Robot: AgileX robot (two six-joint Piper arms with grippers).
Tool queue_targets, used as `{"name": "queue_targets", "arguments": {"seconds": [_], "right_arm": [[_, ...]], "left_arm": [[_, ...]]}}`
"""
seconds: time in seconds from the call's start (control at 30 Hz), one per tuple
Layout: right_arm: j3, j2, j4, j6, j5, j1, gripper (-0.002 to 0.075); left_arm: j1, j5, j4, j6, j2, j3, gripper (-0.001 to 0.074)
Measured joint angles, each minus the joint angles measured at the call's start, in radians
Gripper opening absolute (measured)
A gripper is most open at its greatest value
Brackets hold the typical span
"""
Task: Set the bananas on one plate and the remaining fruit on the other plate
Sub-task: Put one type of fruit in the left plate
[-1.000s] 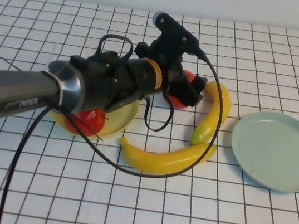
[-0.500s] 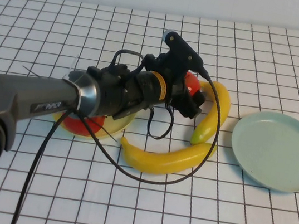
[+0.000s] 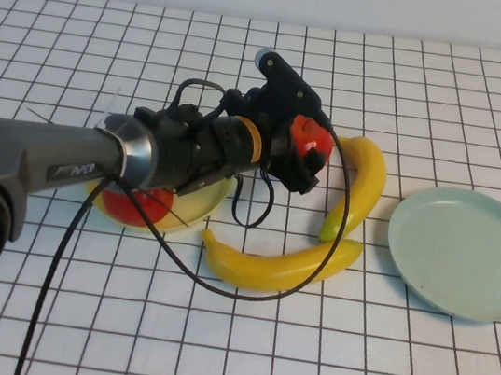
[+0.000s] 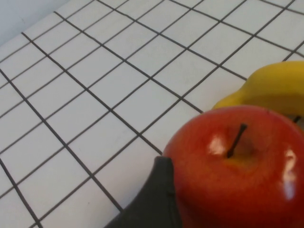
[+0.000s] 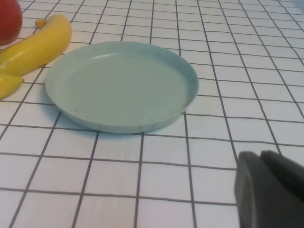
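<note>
— Red, and shiny: that's an apple (image 3: pixel 308 143) between the open fingers of the left claw (image 3: pixel 307 154), just above the middle of the high view. It's still resting on the table (image 3: pixel 210 332).

— How wide are the fingers?

— Fully open, not yet closed on the apple. In the left wrist view one dark finger (image 4: pixel 154 199) is beside the apple, stem up. Nothing is in its grip; a banana (image 3: pixel 356 186) lies just beside it.

— So which step is this?

— I'd judge the second apple is about to be grasped, bound for the yellow plate (image 3: pixel 201 201), at centre-left, half hidden under the arm. The other apple (image 3: pixel 139 204) already sits on it.

— And next?

— To my mind, close the fingers on it, lift it, carry it leftward and down the frame, set it beside its twin without knocking that one, then let go.

— The bananas?

— Both on the table: one arched at centre-right, the second banana (image 3: pixel 277 265) lying crosswise below it, their ends close together. The mint plate (image 3: pixel 467 250) at the right edge has nothing on it.

— The right claw?

— Only a dark part of the right claw (image 5: pixel 270 187) shows, low right in its own wrist view, near that mint plate. It's closed, holding nothing.
</note>
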Motion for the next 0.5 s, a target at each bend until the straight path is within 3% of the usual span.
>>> {"name": "queue_targets", "arguments": {"seconds": [0.5], "right_arm": [[0.000,0.000,0.000,0.000,0.000,0.000,-0.0015]], "left_arm": [[0.000,-0.016,-0.003,-0.028,0.029,0.000,0.0668]]}}
